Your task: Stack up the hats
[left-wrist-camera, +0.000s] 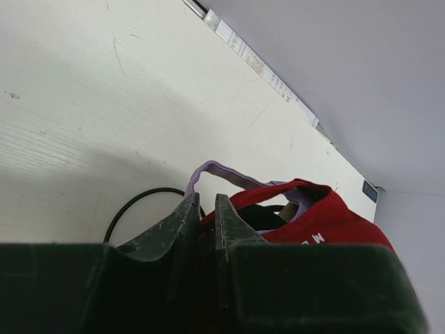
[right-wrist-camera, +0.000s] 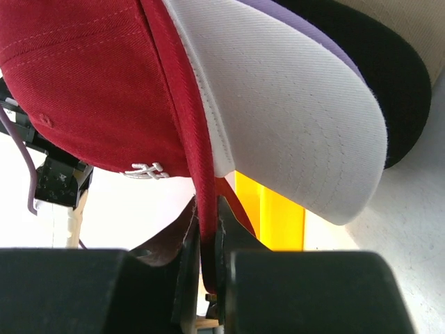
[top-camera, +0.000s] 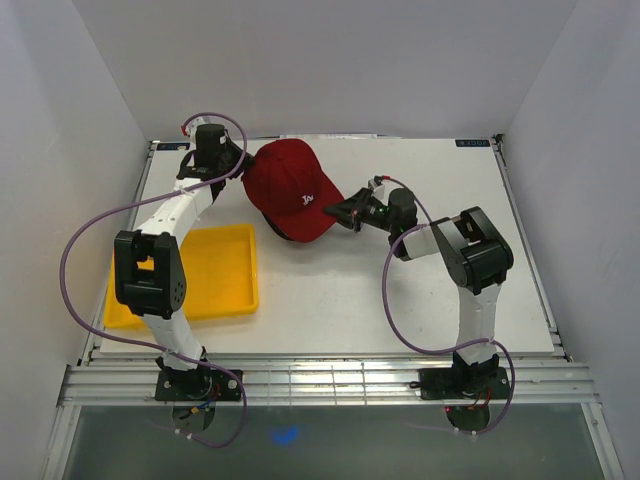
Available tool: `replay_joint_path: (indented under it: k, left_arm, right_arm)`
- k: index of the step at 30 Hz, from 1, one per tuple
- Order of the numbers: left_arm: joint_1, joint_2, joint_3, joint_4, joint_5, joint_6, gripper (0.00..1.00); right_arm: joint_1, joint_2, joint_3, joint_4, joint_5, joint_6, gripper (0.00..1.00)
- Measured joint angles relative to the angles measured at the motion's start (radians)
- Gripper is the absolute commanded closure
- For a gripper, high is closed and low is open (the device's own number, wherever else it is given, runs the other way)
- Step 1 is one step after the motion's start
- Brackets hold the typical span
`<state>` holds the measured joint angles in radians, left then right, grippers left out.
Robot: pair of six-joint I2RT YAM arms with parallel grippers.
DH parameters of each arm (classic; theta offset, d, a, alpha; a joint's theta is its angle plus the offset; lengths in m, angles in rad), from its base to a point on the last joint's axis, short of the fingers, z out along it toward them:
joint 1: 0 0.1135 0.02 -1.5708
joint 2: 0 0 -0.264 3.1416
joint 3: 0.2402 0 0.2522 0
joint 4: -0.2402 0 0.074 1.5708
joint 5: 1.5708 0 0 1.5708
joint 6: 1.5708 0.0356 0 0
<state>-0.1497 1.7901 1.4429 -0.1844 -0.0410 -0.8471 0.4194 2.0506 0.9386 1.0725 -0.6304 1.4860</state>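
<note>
A dark red hat with a white logo sits on top of the pile at the back middle of the table. In the right wrist view its brim overlies the white, lavender, black and tan brims. My right gripper is shut on the edge of the red brim and shows in the top view to the right of the hat. My left gripper is at the hat's back left. Its jaws stand close together with the red back edge running between them. A lavender strap sticks out there.
A yellow tray lies at the front left, under the left arm's elbow. A thin black wire loop of a stand curves on the table beside the left fingers. White walls enclose the table on three sides.
</note>
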Motion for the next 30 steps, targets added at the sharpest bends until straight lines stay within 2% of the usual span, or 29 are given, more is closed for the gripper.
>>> replay_joint_path:
  k: [12,21,30]
  left_arm:
    - [0.0,0.001,0.006,-0.017,-0.003,0.011,0.61]
    - [0.002,0.001,0.013,-0.049,-0.007,0.037,0.42]
    - [0.004,-0.002,0.013,-0.059,-0.013,0.064,0.35]
  right_arm:
    - [0.005,0.0,-0.021,-0.061,0.019,-0.01,0.59]
    - [0.004,-0.006,-0.015,-0.153,0.025,-0.049,0.55]
    - [-0.001,-0.011,-0.013,-0.33,0.022,-0.124,0.5]
